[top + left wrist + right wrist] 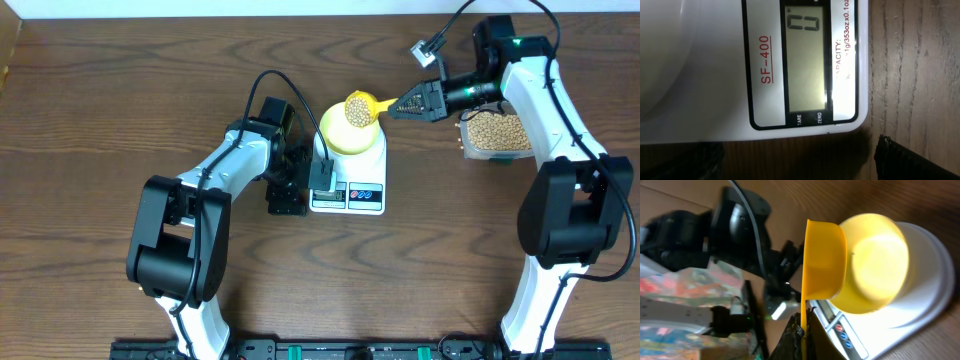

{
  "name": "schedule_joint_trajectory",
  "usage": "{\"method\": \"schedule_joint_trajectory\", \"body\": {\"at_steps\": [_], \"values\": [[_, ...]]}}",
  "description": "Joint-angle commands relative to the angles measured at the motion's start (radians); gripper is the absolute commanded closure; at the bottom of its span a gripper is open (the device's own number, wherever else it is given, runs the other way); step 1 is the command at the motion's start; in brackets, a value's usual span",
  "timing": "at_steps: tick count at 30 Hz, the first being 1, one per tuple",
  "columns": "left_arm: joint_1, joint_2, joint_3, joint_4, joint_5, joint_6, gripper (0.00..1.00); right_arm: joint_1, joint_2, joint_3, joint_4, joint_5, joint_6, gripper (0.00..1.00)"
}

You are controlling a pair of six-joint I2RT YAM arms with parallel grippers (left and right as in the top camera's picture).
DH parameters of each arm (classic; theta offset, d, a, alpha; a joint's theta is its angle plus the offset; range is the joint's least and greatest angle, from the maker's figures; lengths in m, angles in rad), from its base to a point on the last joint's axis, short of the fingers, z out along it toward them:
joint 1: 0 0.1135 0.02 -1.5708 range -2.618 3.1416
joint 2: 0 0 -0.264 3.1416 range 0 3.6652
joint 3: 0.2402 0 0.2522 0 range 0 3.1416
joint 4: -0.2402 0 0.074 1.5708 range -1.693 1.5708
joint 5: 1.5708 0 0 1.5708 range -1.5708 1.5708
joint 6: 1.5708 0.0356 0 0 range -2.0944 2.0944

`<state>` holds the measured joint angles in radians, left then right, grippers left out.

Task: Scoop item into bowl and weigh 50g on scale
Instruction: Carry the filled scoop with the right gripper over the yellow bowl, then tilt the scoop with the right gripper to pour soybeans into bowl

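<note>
on the scale [378,165], at the end away from its display [807,60], sits the pale yellow bowl [345,143], filling the round platform. just above the bowl's rim, on the side farthest from the display, hangs a yellow scoop [360,108] heaped with tan beans [358,111]; from the right wrist the scoop shows side-on, its cup overlapping the bowl. the right gripper [400,104] reaches in from the right of the scale, its jaws clenched on the scoop's thin handle. farther right of the scale, well apart from it, a clear tub [497,133] holds many more beans. the left gripper [305,188] hovers at the scale's left side, near the display end, jaws released and spread wide with nothing between them; one dark finger [907,159] shows just off the scale's corner. the display reads a single zero. the scale rests on the brown wooden table [100,120].
</note>
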<state>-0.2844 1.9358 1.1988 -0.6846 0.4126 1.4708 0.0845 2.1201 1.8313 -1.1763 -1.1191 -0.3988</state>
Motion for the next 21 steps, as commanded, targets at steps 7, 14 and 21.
{"method": "schedule_joint_trajectory", "body": {"at_steps": [7,14,21], "values": [[-0.009,0.011,-0.011,-0.006,0.020,0.014,0.02,0.056,0.003,-0.003,0.075,0.172,0.021,0.99],[-0.009,0.012,-0.011,-0.006,0.020,0.014,0.02,0.074,0.003,-0.003,0.098,0.273,0.021,0.99],[-0.009,0.011,-0.011,-0.006,0.020,0.014,0.02,0.074,0.003,-0.003,0.163,0.275,0.022,0.99]]}}
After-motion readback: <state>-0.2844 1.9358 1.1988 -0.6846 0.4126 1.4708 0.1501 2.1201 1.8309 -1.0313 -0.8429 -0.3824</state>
